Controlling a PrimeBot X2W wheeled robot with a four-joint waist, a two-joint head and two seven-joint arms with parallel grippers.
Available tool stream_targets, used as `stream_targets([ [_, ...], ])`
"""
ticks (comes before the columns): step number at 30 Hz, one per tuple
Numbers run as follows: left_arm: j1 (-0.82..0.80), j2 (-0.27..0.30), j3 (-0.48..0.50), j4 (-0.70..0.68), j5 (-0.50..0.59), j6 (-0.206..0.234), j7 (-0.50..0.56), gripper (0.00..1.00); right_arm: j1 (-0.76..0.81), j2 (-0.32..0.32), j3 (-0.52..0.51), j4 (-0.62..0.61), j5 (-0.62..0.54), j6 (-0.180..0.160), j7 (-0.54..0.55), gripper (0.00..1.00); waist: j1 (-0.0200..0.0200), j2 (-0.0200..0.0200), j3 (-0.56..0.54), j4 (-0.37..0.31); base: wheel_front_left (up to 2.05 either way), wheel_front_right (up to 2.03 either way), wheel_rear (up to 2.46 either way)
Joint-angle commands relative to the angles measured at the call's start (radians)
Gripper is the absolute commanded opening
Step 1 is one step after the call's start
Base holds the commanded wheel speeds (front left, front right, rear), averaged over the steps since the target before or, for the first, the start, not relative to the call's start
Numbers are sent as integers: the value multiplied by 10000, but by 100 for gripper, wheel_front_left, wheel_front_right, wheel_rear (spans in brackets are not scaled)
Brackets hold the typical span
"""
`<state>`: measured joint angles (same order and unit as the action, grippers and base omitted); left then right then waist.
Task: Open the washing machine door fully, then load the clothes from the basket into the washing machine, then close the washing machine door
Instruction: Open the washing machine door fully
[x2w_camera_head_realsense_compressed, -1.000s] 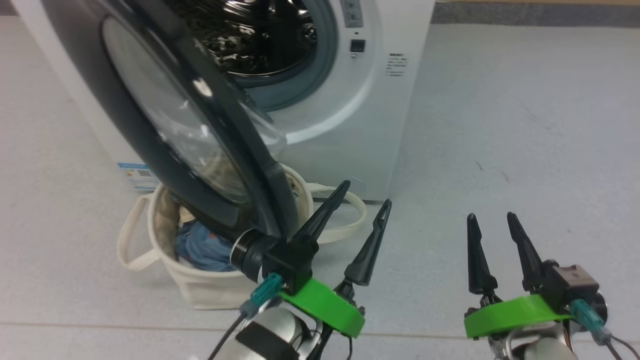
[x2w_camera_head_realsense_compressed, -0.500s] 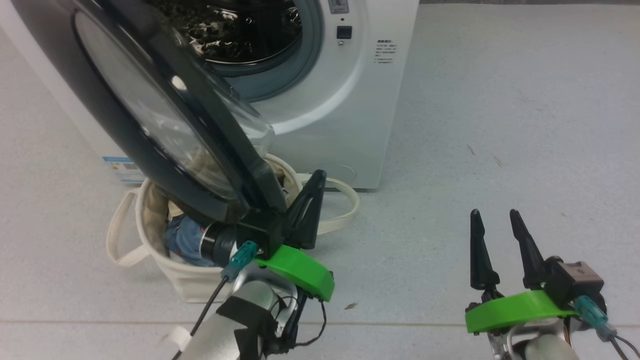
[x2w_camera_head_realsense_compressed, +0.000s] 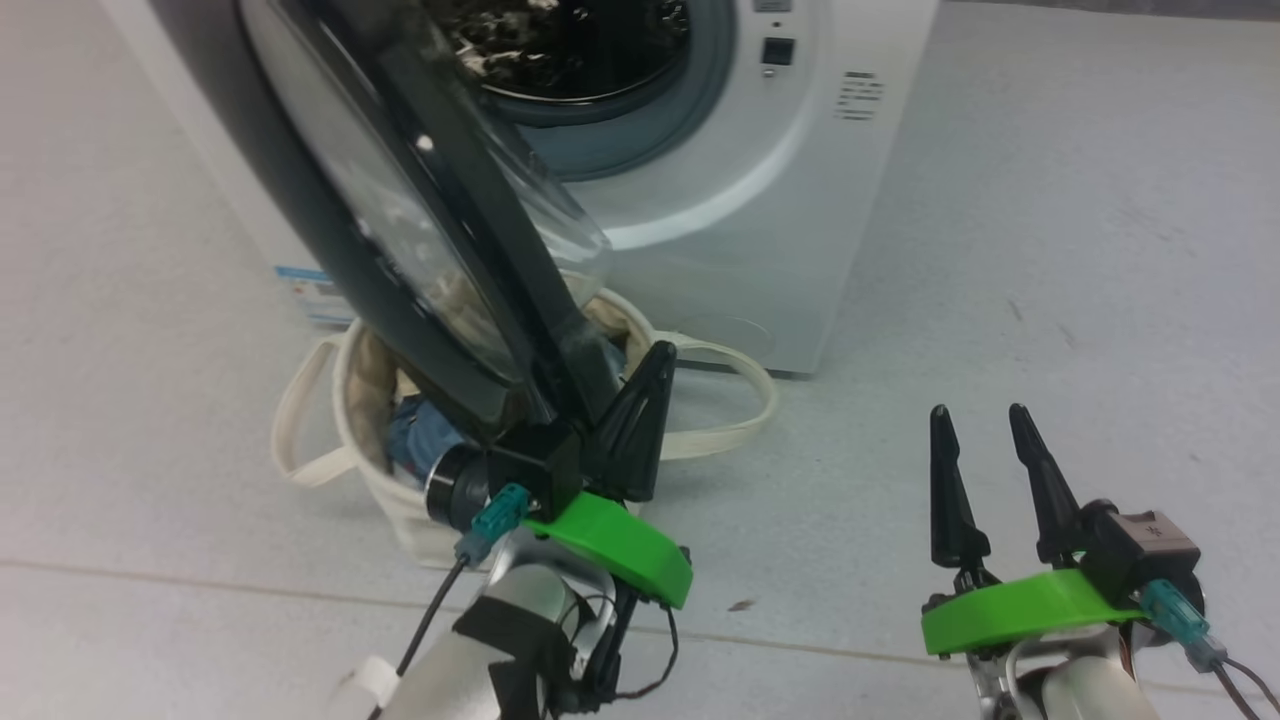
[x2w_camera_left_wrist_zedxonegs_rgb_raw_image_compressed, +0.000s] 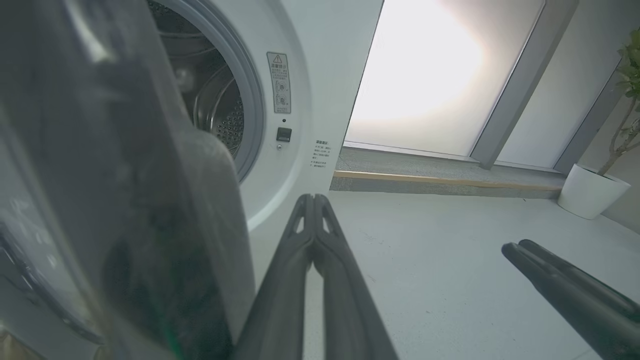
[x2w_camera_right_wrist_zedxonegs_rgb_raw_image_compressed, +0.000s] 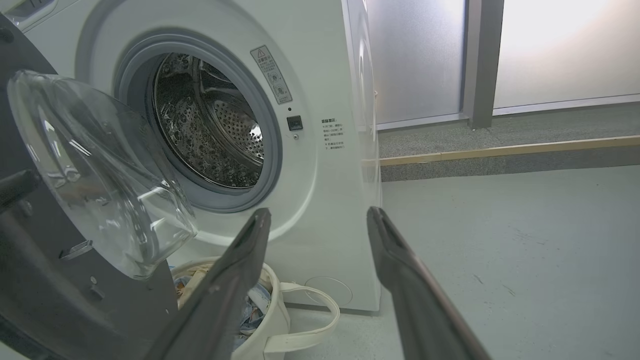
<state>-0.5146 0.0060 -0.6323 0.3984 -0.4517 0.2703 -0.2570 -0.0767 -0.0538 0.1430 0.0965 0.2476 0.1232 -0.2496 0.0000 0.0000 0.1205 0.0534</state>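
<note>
The washing machine door (x2w_camera_head_realsense_compressed: 400, 230) stands partly swung out and hangs over the basket (x2w_camera_head_realsense_compressed: 405, 515), covering most of its mouth and the clothes (x2w_camera_head_realsense_compressed: 410, 440) from above, while to the door's right the washing machine (x2w_camera_head_realsense_compressed: 760, 200) drum mouth (x2w_camera_head_realsense_compressed: 580, 50) and the grey floor (x2w_camera_head_realsense_compressed: 1050, 250) lie open.

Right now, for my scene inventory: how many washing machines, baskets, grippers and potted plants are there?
washing machine: 1
basket: 1
grippers: 2 (left gripper, right gripper)
potted plant: 1
Total: 5

Black-rimmed door (x2w_camera_head_realsense_compressed: 400, 230) stands open over the cream basket (x2w_camera_head_realsense_compressed: 405, 515) holding seemingly blue clothes (x2w_camera_head_realsense_compressed: 410, 440).
</note>
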Motion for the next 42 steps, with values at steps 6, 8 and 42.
stream_targets([
  [6, 305, 442, 823, -254, 25, 135, -48, 0, -273, 35, 256, -307, -79, 75, -122, 100, 0, 0, 41, 944, 0, 0, 0],
  [8, 473, 442, 733, -376, 67, 132, -48, 0, -264, 35, 271, -274, -98, 75, -122, 100, 0, 0, 23, 1274, 0, 0, 0],
  [42, 1601, 442, 3774, -1092, 1303, 159, -48, 0, -51, -69, 150, 163, -206, 75, -122, 100, 0, 0, 6, 4155, 0, 0, 0],
])
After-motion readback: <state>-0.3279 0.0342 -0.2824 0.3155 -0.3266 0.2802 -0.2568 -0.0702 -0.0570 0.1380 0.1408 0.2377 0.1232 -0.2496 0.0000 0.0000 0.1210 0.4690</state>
